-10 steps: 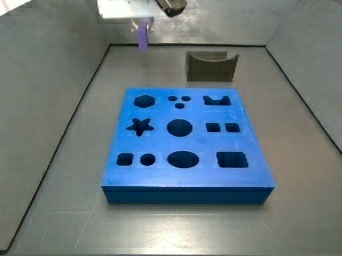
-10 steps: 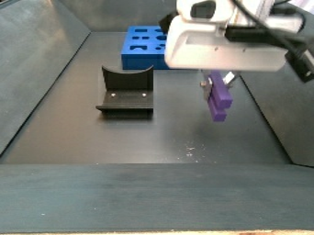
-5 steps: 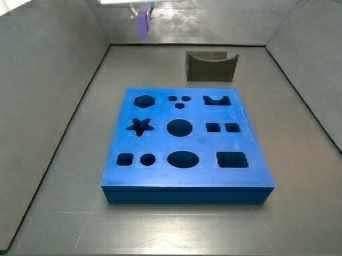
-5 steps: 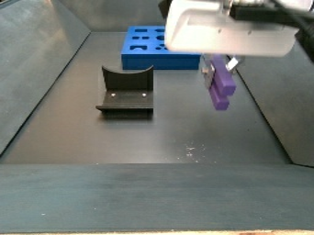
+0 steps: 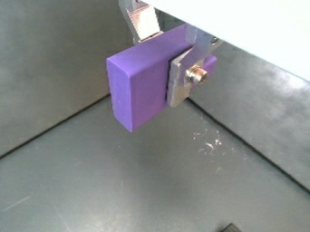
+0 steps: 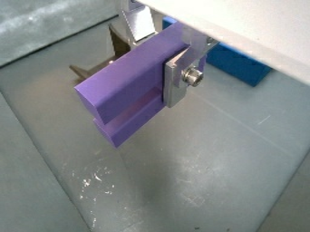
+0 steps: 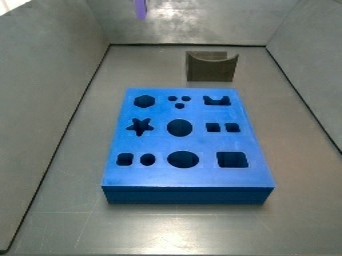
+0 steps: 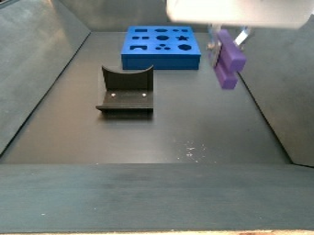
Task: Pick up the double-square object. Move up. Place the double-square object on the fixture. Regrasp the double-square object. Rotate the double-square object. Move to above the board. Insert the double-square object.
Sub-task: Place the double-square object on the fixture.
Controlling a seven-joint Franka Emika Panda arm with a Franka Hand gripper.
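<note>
The gripper (image 5: 182, 56), clamped on the double-square object (image 5: 148, 80), hangs high above the table; placing, regrasping, rotating and insertion into the board (image 7: 185, 140) remain.

Gripper raised high, clamped on the piece

We see the gripper (image 5: 169, 56) in both wrist views (image 6: 164, 56) with its flat silver fingers (image 5: 182, 77) pressed against opposite faces of the double-square object (image 5: 145, 80), which fills the gap between them and hangs below the fingertips. In a side view only the pale underside of the gripper body (image 8: 240, 11) shows at the frame's upper edge, pointing straight down, with the purple piece (image 8: 229, 57) held on its side beneath it.
</note>
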